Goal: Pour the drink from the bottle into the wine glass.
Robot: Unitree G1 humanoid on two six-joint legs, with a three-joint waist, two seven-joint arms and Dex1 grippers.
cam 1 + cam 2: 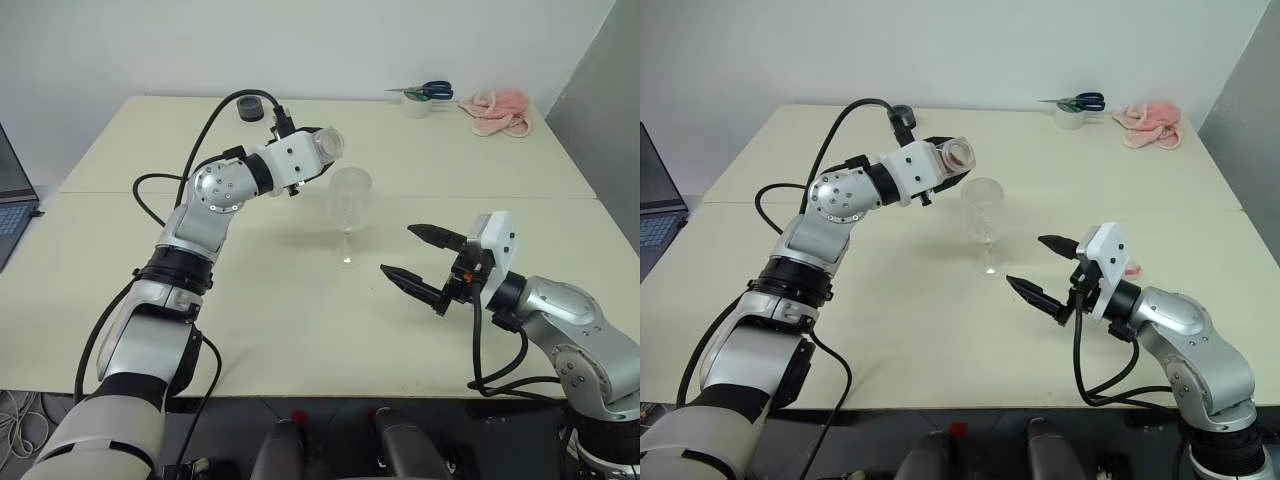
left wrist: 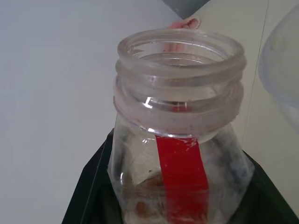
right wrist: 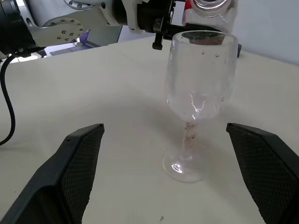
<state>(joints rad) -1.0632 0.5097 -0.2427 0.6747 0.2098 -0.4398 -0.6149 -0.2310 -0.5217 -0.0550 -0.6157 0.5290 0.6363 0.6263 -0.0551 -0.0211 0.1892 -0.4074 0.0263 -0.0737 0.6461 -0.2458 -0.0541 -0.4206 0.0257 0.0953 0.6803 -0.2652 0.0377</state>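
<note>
My left gripper (image 1: 312, 152) is shut on the bottle (image 1: 328, 145), a small clear bottle with a red label strip and no cap. The bottle lies about level, its open mouth just above and left of the rim of the wine glass (image 1: 350, 195). In the left wrist view, a little brownish drink (image 2: 148, 184) shows low inside the bottle (image 2: 180, 116). The wine glass (image 3: 201, 74) stands upright mid-table; its bowl looks empty, with a reddish trace at the stem. My right gripper (image 1: 397, 250) hangs open to the right of the glass, apart from it, fingers pointing toward its foot.
At the table's far edge lie a black tape roll (image 1: 255, 107), blue-handled scissors (image 1: 428, 90) on a white roll, and a pink cloth (image 1: 500, 110). A laptop (image 1: 12, 200) sits at the far left. A seam crosses the table behind the glass.
</note>
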